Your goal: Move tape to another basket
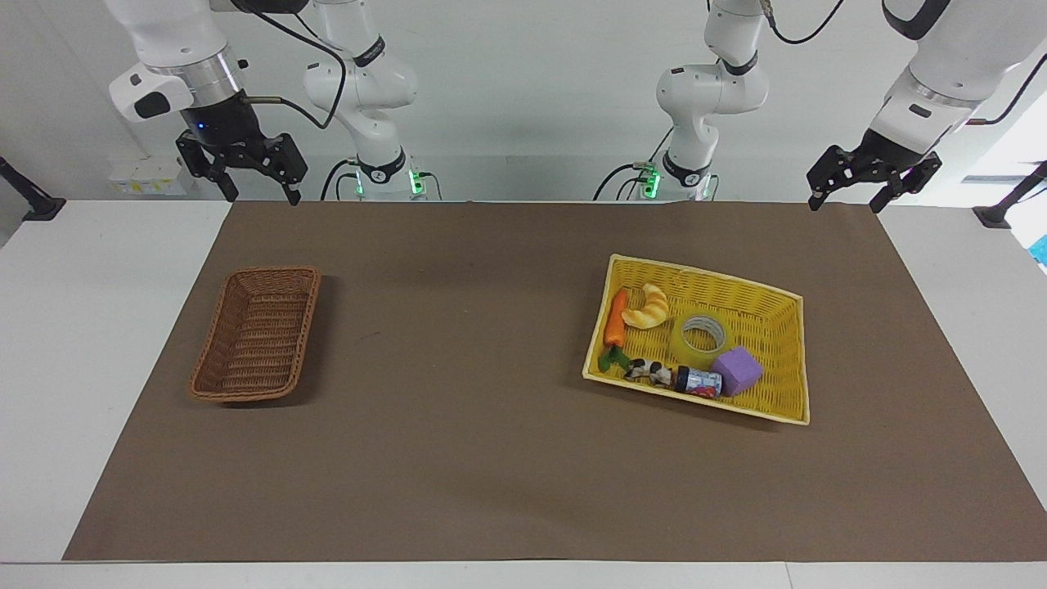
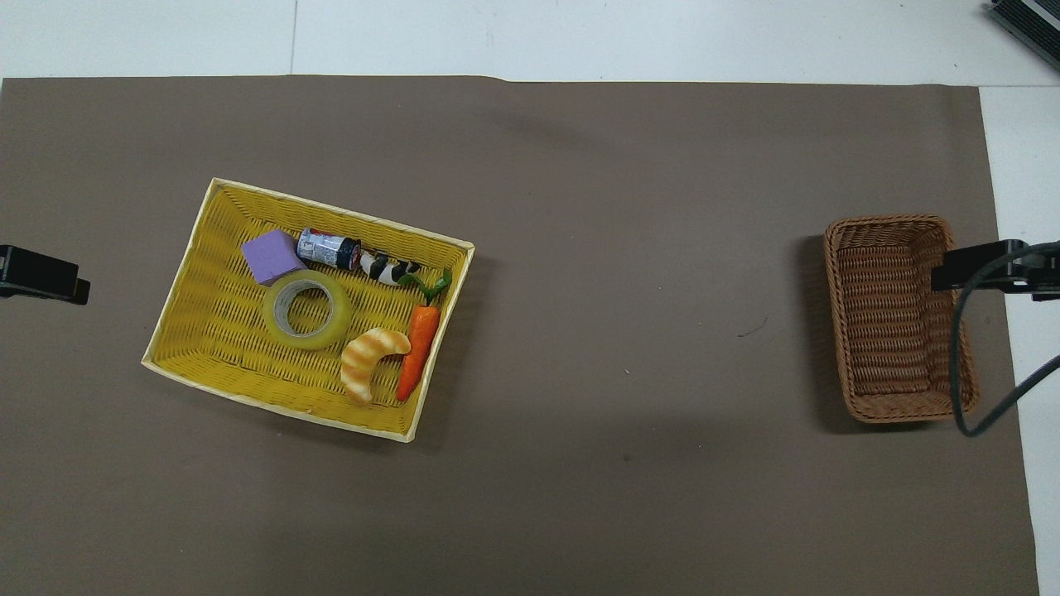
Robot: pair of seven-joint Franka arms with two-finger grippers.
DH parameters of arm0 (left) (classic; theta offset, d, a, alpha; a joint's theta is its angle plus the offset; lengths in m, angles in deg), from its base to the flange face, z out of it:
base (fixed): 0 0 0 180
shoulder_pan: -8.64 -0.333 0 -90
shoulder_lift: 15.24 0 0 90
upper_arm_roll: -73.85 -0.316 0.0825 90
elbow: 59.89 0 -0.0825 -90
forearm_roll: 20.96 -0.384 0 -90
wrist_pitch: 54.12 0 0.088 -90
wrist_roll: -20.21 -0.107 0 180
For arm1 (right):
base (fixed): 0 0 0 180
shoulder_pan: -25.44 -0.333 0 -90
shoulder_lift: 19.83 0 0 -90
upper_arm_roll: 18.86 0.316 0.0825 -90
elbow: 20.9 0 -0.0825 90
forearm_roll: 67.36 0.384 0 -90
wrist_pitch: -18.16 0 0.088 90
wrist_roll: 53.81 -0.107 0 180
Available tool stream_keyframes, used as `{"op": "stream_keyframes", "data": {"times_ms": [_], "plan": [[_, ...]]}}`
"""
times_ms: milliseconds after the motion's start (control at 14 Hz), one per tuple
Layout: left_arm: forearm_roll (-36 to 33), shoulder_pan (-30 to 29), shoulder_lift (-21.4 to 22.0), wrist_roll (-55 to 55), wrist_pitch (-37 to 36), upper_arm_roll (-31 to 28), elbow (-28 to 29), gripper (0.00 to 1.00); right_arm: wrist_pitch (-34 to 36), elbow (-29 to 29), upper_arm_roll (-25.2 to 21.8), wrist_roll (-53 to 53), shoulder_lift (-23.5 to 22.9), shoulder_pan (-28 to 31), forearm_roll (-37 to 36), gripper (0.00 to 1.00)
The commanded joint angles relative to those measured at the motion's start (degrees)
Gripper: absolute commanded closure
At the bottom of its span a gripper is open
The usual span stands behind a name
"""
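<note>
Grippers first, since they sit at the robots' end of the table. Your right gripper (image 1: 255,184) hangs in the air over the mat's (image 1: 491,409) edge at the right arm's end, fingers spread and holding nothing. Your left gripper (image 1: 872,186) hangs over the mat's edge at the left arm's end, pointing straight down, its fingers also parted and empty. Both arms are waiting, well apart from everything on the table.

Moving out from the robots, you meet the two baskets, roughly level with each other. The brown basket (image 1: 255,335) lies on the mat toward the right arm's end, with nothing inside it. In the overhead view, the right gripper's dark body and a cable loop overlap its rim (image 2: 890,222).

The yellow basket (image 1: 785,360) lies toward the left arm's end, turned slightly askew. Inside it, nearest the robots, you see a croissant (image 1: 648,307) and a carrot (image 1: 615,324) side by side, the carrot along the basket's wall. The tape (image 1: 701,339) lies flat near the basket's middle, hole up, just beside the croissant. Farther out, a purple cube (image 1: 737,370) touches the tape's edge. Beside the cube, a small can (image 1: 698,381) lies on its side against the wall, and next to it lies a black-and-white toy (image 1: 650,372).
</note>
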Motion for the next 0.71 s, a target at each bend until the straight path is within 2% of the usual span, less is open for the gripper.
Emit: {"op": "stream_keyframes", "data": {"times_ms": [0,643], "plan": [[-0.84,0.33,0.56,-0.81,-1.77,0.18,-0.32,0.0,0.51,0.19,0.43,1.1,0.35,0.69,-0.22,0.0],[-0.84,0.16,0.91,-0.46,-1.78,0.35,-0.15,0.0,0.51,0.19,0.43,1.1,0.35,0.6,-0.22,0.0]]}}
